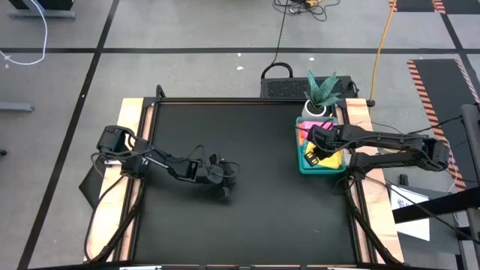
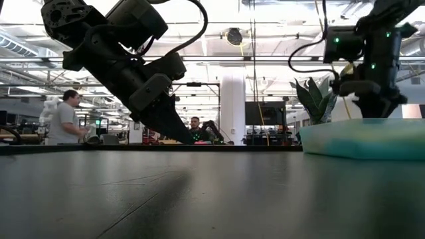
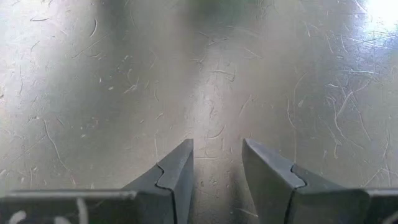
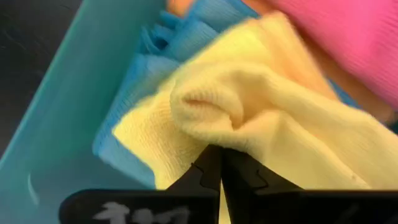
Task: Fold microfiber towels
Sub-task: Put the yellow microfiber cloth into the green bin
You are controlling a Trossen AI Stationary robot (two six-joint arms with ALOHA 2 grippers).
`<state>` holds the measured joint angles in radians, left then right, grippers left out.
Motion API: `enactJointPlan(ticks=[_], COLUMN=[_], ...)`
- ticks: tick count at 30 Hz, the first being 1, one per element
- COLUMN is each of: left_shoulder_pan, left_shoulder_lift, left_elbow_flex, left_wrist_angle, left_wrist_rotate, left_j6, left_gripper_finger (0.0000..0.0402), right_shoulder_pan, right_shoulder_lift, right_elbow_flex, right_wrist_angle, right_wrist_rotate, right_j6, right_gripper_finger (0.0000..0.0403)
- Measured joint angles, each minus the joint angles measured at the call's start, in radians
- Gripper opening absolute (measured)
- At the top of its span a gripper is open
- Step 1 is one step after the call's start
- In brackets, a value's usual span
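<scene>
1. Right gripper point(image 4: 221, 163): shut, pinching the soft yellow microfiber towel point(image 4: 261, 118) inside the green plastic tray point(image 1: 306, 163) at the tabletop's right edge.
2. Left gripper point(image 3: 216, 165): parted, empty, mid-table.
3. Advice: lift straight, slowly, freeing one towel only.

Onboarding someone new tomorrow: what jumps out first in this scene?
The bright towels in the green tray at the table's right edge: the right gripper is shut on a yellow towel, with a blue towel and a pink towel beside it. The left gripper hangs open over bare black tabletop.
</scene>
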<state>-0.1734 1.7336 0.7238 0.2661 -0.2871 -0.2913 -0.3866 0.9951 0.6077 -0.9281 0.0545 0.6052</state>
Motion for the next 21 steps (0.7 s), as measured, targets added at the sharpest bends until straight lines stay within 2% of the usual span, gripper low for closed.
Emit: enactJointPlan(ticks=[6,14,18,21], left_shoulder_pan=[0.000,0.000,0.000,0.000], left_shoulder_lift=[0.000,0.000,0.000,0.000], left_elbow_flex=[0.000,0.000,0.000,0.000], left_wrist_angle=[0.000,0.000,-0.001,0.000], left_wrist_rotate=[0.000,0.000,0.000,0.000], left_j6=[0.000,0.000,-0.001,-0.001], left_gripper_finger=[0.0140,0.0140,0.0140,0.0140], right_shoulder_pan=[0.000,0.000,-0.003,-0.006], right_shoulder_lift=[0.005,-0.088,-0.097,-0.087], right_elbow_flex=[-0.042,0.044,0.040,0.012], right_wrist_angle=[0.174,0.123,0.012,0.008], right_wrist_rotate=[-0.004,-0.059,-0.031,0.006], right_j6=[-0.088,-0.069,-0.023,0.002], right_gripper_finger=[0.0000,0.0000,0.0000,0.0000])
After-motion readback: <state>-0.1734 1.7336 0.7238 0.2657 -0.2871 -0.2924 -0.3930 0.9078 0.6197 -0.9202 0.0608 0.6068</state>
